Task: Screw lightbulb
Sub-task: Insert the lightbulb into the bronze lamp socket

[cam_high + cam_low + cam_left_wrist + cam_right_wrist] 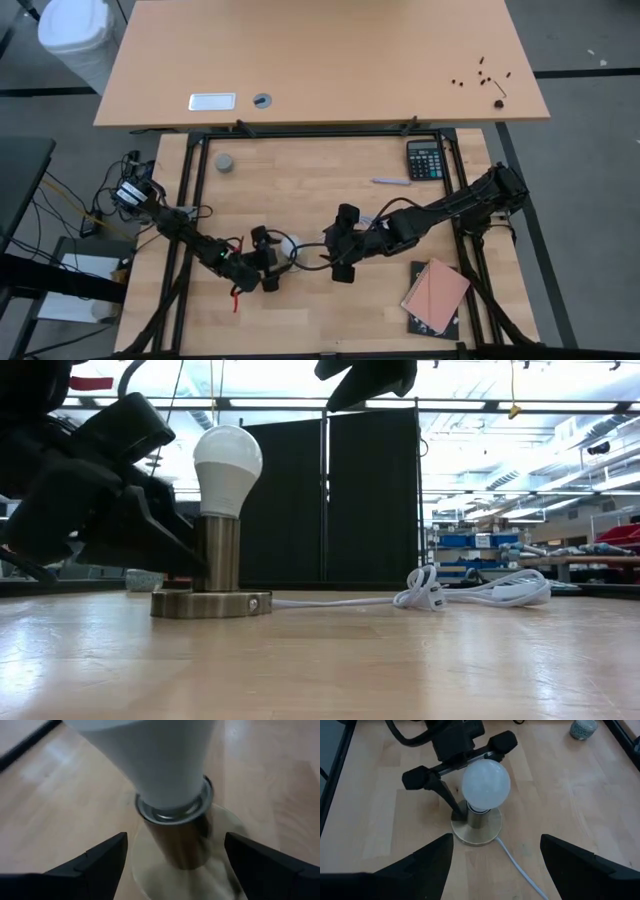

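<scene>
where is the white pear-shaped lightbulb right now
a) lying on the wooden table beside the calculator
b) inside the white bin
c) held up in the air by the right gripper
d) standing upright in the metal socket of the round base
d, the white pear-shaped lightbulb stands upright in the metal socket of the round brass-coloured base, with neither gripper closed on it.

In the left wrist view the white pear-shaped lightbulb (150,760) is cut off at 12 o'clock. The small dark bits (482,74) on the far desk are too small to tell.
</scene>
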Robot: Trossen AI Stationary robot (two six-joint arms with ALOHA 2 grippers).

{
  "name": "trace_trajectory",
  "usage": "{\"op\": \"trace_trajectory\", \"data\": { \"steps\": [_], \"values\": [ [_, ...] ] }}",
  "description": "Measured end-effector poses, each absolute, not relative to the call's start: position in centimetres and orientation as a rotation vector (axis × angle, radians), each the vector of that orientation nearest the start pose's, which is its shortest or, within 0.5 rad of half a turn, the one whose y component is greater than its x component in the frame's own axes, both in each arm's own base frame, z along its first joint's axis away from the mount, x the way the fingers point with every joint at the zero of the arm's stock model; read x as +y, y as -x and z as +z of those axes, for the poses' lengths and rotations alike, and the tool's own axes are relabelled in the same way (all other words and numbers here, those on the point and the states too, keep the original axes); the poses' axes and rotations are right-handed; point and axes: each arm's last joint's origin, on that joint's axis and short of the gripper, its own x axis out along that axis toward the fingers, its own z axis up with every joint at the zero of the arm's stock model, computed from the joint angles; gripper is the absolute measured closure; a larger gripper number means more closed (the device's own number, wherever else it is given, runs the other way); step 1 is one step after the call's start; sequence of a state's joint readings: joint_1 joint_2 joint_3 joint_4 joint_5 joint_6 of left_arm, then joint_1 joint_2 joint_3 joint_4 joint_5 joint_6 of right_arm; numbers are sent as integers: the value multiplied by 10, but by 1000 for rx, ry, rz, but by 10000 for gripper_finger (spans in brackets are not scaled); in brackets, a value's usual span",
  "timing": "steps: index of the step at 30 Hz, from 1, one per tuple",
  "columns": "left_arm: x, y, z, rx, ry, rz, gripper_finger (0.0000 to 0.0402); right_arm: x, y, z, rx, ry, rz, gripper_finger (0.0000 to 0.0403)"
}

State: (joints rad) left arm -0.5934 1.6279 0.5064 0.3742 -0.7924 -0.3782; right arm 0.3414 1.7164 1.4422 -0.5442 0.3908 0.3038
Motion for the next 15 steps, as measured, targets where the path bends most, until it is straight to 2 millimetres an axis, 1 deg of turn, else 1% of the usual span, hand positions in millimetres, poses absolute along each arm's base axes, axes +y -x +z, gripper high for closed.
{"op": "trace_trajectory", "data": {
  "steps": [3, 15],
  "values": [
    [-129, -227, 112, 530, -88, 279, 76, 113, -358, 287, 746, 2, -166, 94],
    [-129, -227, 112, 533, -86, 274, 107, 113, -357, 286, 758, 7, -168, 94]
  ]
}}
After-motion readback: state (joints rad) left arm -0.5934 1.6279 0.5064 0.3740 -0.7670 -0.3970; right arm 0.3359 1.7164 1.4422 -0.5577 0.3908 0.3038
